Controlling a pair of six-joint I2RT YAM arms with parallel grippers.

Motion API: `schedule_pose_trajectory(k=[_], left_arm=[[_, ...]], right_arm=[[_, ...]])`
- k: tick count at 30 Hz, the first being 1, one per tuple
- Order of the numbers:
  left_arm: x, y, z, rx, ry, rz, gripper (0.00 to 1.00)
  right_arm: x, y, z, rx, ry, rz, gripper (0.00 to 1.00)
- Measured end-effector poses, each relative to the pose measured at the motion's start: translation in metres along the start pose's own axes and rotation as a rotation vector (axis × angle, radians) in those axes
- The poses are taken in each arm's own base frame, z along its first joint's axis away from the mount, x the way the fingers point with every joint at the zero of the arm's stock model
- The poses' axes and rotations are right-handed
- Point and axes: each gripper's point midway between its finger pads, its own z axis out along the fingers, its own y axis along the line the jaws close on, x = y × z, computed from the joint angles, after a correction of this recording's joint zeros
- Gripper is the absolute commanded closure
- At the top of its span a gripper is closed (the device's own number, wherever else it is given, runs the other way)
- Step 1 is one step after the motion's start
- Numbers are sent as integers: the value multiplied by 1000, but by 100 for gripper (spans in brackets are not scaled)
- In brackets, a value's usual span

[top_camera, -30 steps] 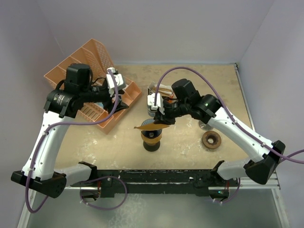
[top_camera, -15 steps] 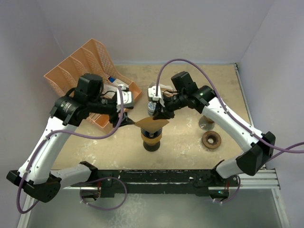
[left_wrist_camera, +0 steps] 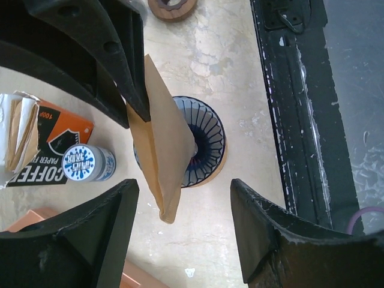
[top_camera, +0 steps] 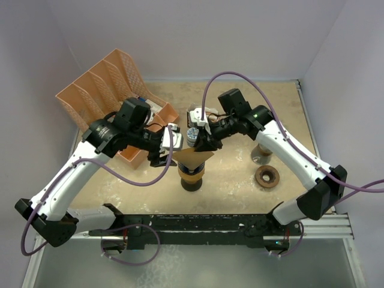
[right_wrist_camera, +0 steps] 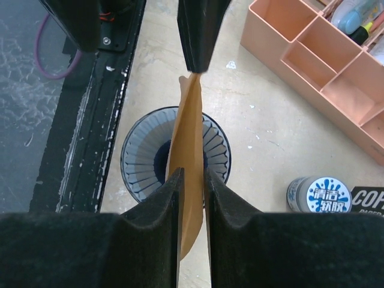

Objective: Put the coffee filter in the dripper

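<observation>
My right gripper (right_wrist_camera: 192,201) is closed on the coffee filter (right_wrist_camera: 191,135). It pinches the brown paper by one edge, so the filter hangs flat and on its side. My left gripper (left_wrist_camera: 183,189) is open and holds nothing. In its own camera the loose corner of the filter hangs down between its two fingers, and I cannot tell if it touches them. The filter is in the air right above the dripper (left_wrist_camera: 207,135), the round dark cup with ribs inside. It is not in the cup yet. I think the filter is very light and soft, like thin paper. It will bend and flop, and it could crumple or tear if I squeeze hard or pull fast. It looks folded flat, so I think it has to be opened into a cone before it will sit well. A good place to take hold would be the top edge, far from the point, with a gentle pinch. Farther out on the table (right_wrist_camera: 270,174) are a box of paper filters (left_wrist_camera: 42,150), a little tin (left_wrist_camera: 88,163) with a blue and white lid, and a peach tray (right_wrist_camera: 318,66).
</observation>
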Motion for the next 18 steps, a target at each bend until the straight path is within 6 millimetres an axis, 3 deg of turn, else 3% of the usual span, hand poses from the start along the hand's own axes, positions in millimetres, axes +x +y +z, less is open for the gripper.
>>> schedule_pose_trajectory(k=[12, 18], left_arm=[[5, -4, 32, 107, 33, 80, 38], [8, -6, 38, 120, 52, 95, 39]], right_arm=[[-3, 3, 1, -29, -26, 0, 77], [-3, 3, 1, -30, -28, 1, 77]])
